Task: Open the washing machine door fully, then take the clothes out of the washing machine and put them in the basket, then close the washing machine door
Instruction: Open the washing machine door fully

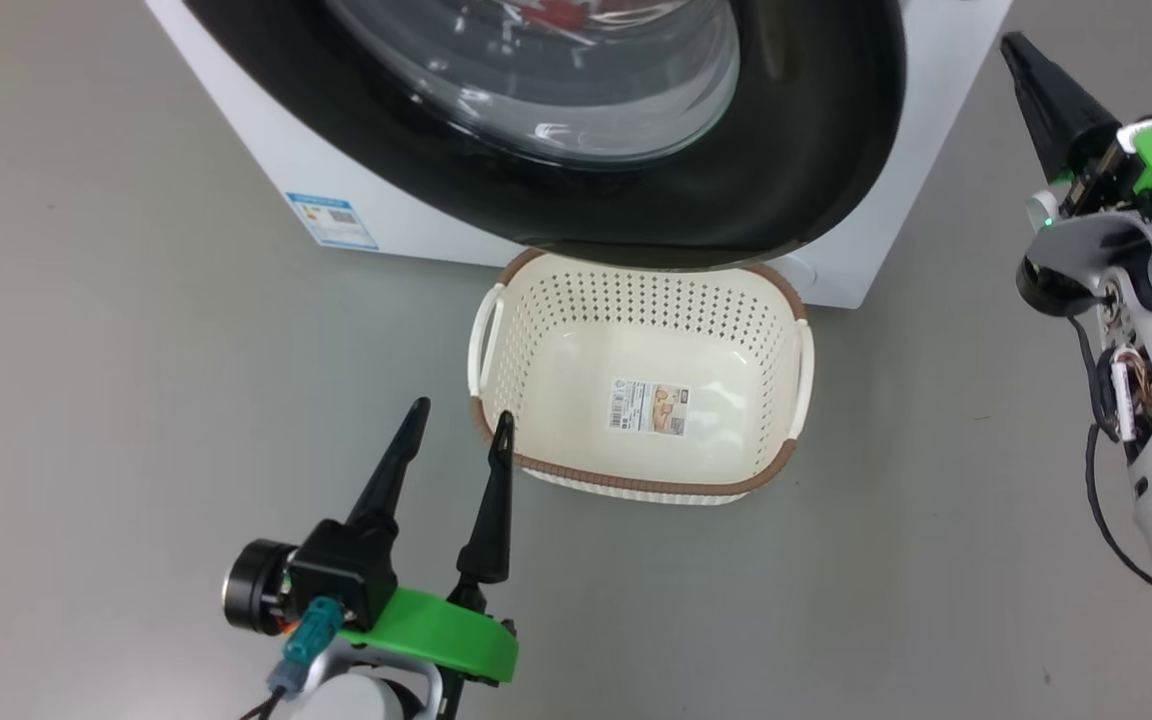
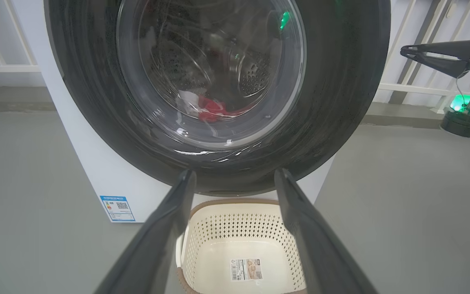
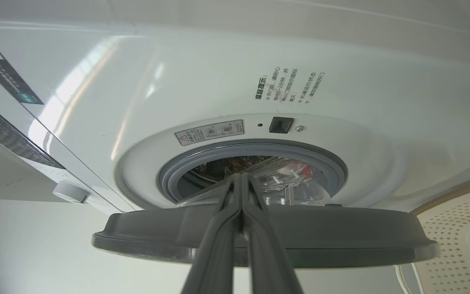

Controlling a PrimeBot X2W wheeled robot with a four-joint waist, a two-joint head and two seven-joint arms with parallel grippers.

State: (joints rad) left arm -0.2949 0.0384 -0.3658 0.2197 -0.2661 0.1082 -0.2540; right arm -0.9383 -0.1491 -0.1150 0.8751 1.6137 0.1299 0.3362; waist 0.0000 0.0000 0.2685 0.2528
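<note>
We see the large round washing machine door (image 3: 341, 241) with its glossy black rim and bulging clear glass standing part-way open. It is edge-on straight ahead of our right gripper (image 3: 241, 177). That gripper's two long dark fingers are pressed tight together with nothing between them. Their tips are still short of the door's edge.

Beyond the door is the big white box-shaped washing machine (image 3: 218, 73), and bright red-and-white cloth clothes (image 3: 296, 167) lie in its drum.

Our left gripper (image 1: 463, 412) is spread wide and empty, aimed at the door's lower rim. Just ahead of and below its fingers sits the cream-white perforated plastic basket (image 1: 636, 485) with a brown woven-look rim. It stands on the grey floor (image 1: 136, 400), its far rim under the door, with only a paper label inside.
</note>
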